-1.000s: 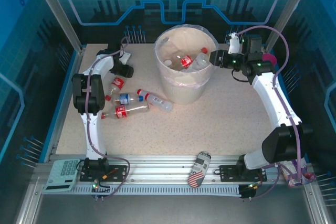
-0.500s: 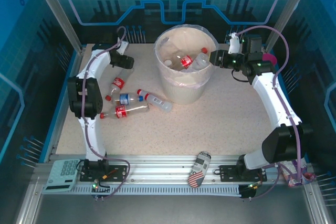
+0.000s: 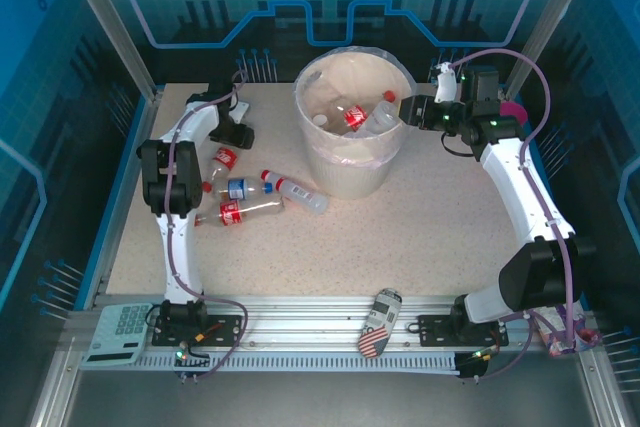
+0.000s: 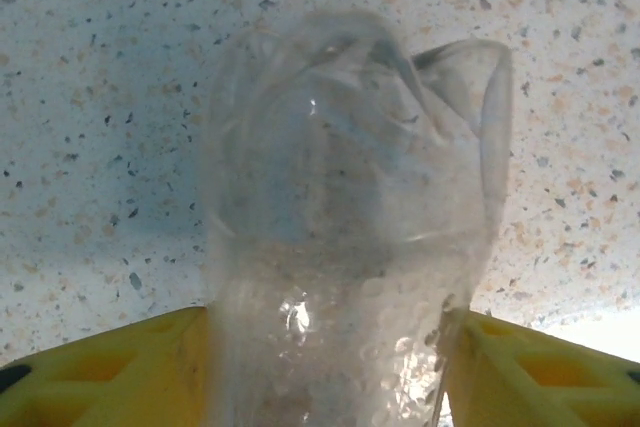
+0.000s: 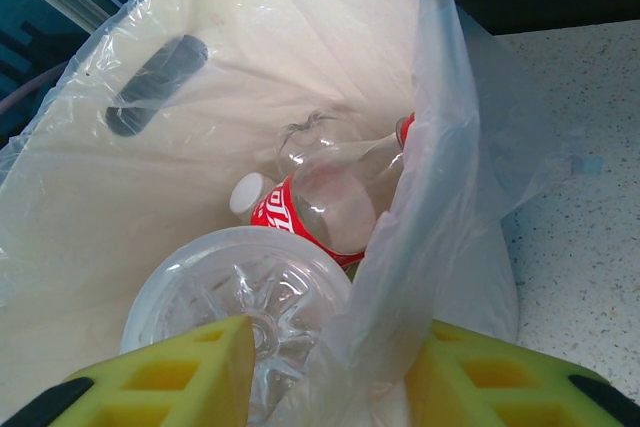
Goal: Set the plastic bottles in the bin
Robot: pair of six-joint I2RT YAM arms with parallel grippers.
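In the left wrist view a clear plastic bottle (image 4: 340, 227) lies on the speckled table, and my left gripper (image 4: 325, 347) is shut on it, a yellow finger pressed to each side. From above, that gripper (image 3: 238, 133) sits low at the back left. Several more bottles lie near it, one red-labelled (image 3: 223, 159), one blue-labelled (image 3: 240, 188), and a long red-labelled one (image 3: 240, 212). My right gripper (image 5: 325, 367) is open at the rim of the cream bin (image 3: 350, 162), where a clear bottle lies. A fold of the bin's bag is between the fingers. A red-labelled bottle (image 5: 320, 202) lies inside.
A stars-and-stripes can (image 3: 377, 324) rests on the front rail and a calculator (image 3: 118, 332) at the front left. A pink cup (image 3: 514, 109) peeks out behind the right arm. Open tabletop stretches across the middle and right in front of the bin.
My left gripper lifted towards the back, opened, then came down again and closed on the clear bottle. The right arm has not moved.
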